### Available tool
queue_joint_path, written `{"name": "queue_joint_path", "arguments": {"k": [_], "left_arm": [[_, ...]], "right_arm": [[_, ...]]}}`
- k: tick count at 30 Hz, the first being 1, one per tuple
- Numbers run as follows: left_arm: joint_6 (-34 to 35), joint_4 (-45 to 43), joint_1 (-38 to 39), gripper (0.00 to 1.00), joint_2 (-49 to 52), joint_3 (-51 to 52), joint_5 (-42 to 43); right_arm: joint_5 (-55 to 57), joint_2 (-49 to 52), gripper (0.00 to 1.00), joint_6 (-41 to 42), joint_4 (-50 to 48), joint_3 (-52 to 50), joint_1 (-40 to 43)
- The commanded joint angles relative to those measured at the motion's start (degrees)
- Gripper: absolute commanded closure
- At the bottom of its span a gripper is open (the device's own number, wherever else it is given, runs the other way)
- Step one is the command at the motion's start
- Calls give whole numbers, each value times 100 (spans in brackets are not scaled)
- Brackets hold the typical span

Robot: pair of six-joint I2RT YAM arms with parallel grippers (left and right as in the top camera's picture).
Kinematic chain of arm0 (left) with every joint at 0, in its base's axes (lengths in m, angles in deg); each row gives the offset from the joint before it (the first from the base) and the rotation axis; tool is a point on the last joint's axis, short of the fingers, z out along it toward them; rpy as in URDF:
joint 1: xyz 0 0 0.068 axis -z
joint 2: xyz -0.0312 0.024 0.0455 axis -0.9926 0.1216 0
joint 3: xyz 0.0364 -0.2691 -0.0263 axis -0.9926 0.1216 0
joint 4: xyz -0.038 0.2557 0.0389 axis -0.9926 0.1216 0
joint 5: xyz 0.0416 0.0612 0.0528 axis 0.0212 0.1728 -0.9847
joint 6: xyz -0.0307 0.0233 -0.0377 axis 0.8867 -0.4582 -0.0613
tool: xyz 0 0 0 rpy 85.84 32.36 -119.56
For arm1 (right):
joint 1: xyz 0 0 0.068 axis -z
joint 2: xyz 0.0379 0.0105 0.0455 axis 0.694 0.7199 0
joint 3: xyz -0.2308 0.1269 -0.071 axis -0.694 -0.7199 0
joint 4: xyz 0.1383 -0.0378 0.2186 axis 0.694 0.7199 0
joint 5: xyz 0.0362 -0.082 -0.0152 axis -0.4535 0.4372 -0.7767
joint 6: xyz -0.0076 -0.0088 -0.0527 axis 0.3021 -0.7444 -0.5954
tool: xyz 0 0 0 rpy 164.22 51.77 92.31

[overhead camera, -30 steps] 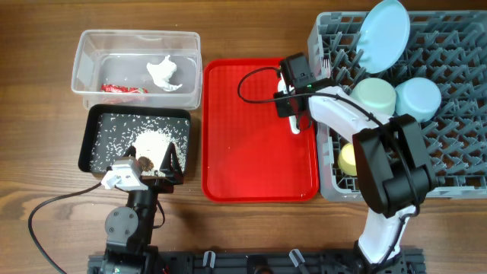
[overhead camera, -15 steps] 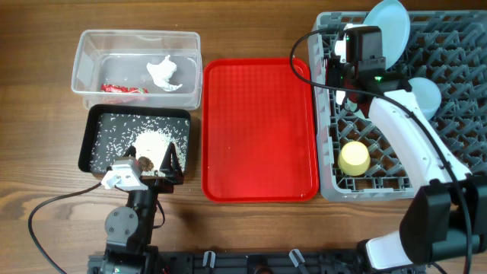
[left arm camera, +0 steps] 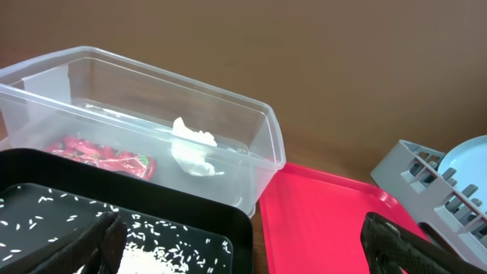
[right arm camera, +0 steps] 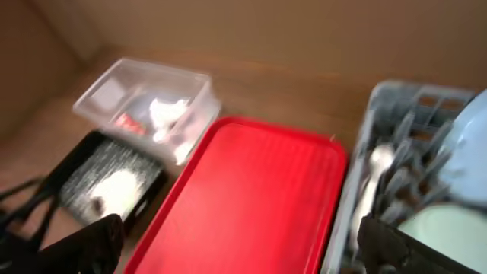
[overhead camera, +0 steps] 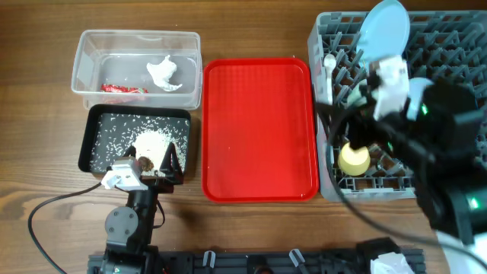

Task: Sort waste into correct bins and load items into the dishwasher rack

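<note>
Overhead, the grey rack on the right holds a blue plate upright, a yellow cup and a white spoon. Far left, the clear tub contains the red wrapper and tissue. Rice lies in the black tray just nearer. The left gripper gapes over that tray's near edge. The right gripper, blurred above the rack, is spread wide too.

Brown wood-grain surface filled the overhead view, evenly lit and free of hard shadows. In the blurred right wrist view, a plain tan wall rose behind its far edge.
</note>
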Motion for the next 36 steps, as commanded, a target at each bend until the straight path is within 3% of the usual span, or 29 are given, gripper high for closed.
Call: {"name": "queue_joint_path", "arguments": {"k": [1, 5, 8, 10, 13, 15, 21, 25, 33, 36], "left_arm": [[-92, 4, -35, 0, -42, 26, 33], [-92, 2, -35, 0, -42, 26, 33], [-94, 2, -35, 0, -42, 26, 33], [-92, 2, -35, 0, -42, 26, 33], [-92, 2, -35, 0, -42, 26, 33], [-94, 2, -35, 0, -42, 26, 33], [-92, 4, -35, 0, -42, 26, 33], [-92, 4, -35, 0, -42, 26, 33], [-92, 2, -35, 0, -42, 26, 33], [-92, 4, -35, 0, -42, 26, 33]], "right_arm": [[131, -420, 0, -7, 590, 22, -22], [433, -737, 0, -570, 1233, 13, -22], [188, -1029, 0, -1248, 332, -417, -22], [-229, -1386, 0, -1655, -638, -1008, -22], [-483, -2411, 0, -1600, -2118, -2723, -22], [-560, -3333, 0, -1497, -2201, -3847, -22], [-420, -5261, 0, -1670, -2229, -5379, -22], [-426, -5451, 0, -1683, -2710, -6124, -17], [-424, -5449, 0, -1690, -5064, -7219, -17], [-424, -5442, 0, -1663, -5086, -7217, -17]]}}
